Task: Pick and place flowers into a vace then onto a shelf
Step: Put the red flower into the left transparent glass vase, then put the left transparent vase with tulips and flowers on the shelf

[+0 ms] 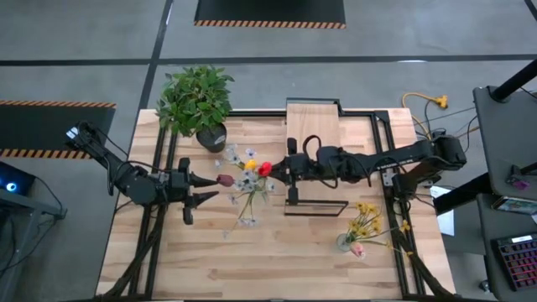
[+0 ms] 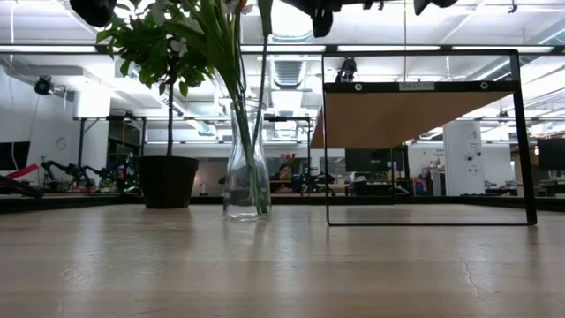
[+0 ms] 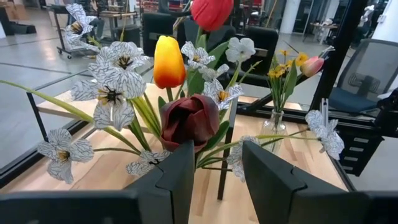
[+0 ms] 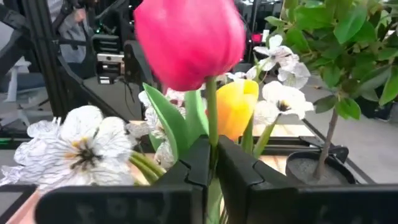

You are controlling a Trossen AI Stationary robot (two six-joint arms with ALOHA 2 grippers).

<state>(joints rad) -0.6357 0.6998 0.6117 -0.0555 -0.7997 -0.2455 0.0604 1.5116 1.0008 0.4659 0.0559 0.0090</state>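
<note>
Red tulip (image 4: 189, 40) stem is clamped by the right gripper (image 4: 211, 165) above the clear glass vase (image 2: 246, 163) mid-worktop; left gripper (image 3: 217, 171) hovers released beside a maroon tulip (image 3: 189, 121).

I work in an open robotics lab: my wooden table (image 1: 277, 252) stands on grey concrete floor with hazard-striped mats (image 1: 269, 23), while other robot arms (image 2: 62, 172), desks and monitors (image 2: 366, 160) fill the far room.

Overhead, table-level and two close wrist views share the vase (image 2: 245, 159).
</note>
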